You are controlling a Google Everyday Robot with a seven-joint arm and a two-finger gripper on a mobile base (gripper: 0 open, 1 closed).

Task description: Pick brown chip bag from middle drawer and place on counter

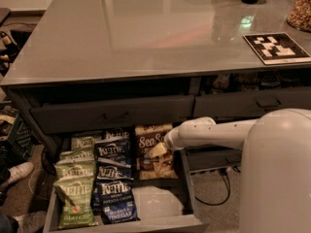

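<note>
Camera view: middle drawer (156, 201) stands open below the bench (146, 33) front edge. Brown chip bag (148, 142) lies at the drawer's rear right, just beside blue bags (112, 178). Claw (163, 145) is at the bag's right side — open or closed, cannot tell.

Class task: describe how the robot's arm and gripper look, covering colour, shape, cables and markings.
The arm is a smooth, off-white tube with a rounded joint, widening into a bulky pale shell at lower right. No markings or cables show on it. The gripper, at the brown chip bag, looks pale too.
</note>
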